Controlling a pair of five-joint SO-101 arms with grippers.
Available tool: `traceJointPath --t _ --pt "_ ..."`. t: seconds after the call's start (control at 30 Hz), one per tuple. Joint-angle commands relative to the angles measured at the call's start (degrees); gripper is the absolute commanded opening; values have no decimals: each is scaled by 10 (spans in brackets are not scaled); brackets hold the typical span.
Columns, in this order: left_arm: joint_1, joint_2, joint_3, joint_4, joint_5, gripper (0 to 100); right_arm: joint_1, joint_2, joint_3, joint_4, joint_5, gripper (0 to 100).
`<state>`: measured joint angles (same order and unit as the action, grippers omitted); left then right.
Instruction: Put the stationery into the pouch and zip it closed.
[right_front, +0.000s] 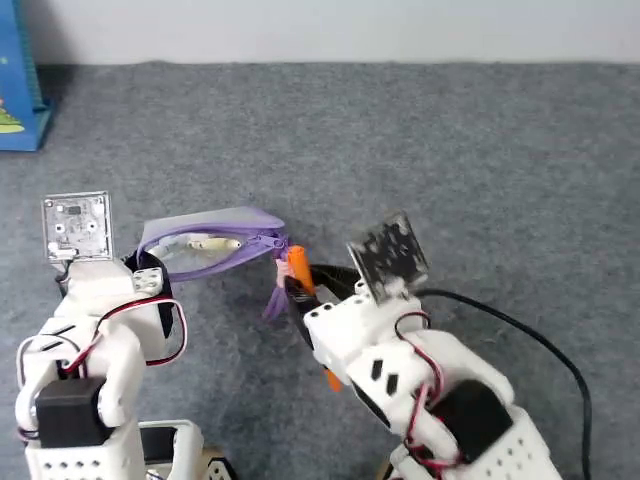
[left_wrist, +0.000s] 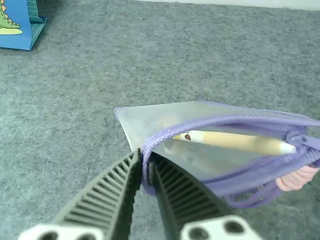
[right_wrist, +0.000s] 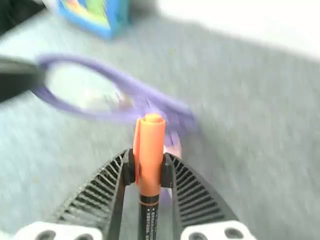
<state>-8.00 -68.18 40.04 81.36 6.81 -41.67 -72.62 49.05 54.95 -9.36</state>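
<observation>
A purple pouch (right_front: 215, 240) hangs above the grey carpet, its zipper mouth held open. My left gripper (left_wrist: 145, 172) is shut on the pouch's rim (left_wrist: 146, 150) at its left end. Inside the pouch (left_wrist: 210, 145) rests a cream pencil (left_wrist: 235, 142). My right gripper (right_wrist: 148, 167) is shut on an orange-capped marker (right_wrist: 148, 145), held just short of the pouch's (right_wrist: 100, 92) zipper end. In the high view the marker (right_front: 297, 265) points at the pouch's right end, where a purple pull cord (right_front: 274, 300) and a pink charm (left_wrist: 297, 179) hang.
A blue box (right_front: 20, 90) stands at the far left by the white wall. A black cable (right_front: 530, 335) trails from the right arm. Open grey carpet (right_front: 470, 150) spreads behind and to the right of the pouch.
</observation>
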Motion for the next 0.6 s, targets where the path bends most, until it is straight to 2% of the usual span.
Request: traceJointPath --t 0.0,0.13,0.37,0.57 --pt "5 9 0 -14 7 12 -8 -25 -21 -81 -8 8" --pt "4 7 7 -17 5 12 -12 -39 -21 -179 -9 8" --pt "4 7 7 -17 5 12 -75 -58 -21 -325 -9 8" --pt "4 7 7 -15 4 12 -80 -48 -11 -439 -9 8"
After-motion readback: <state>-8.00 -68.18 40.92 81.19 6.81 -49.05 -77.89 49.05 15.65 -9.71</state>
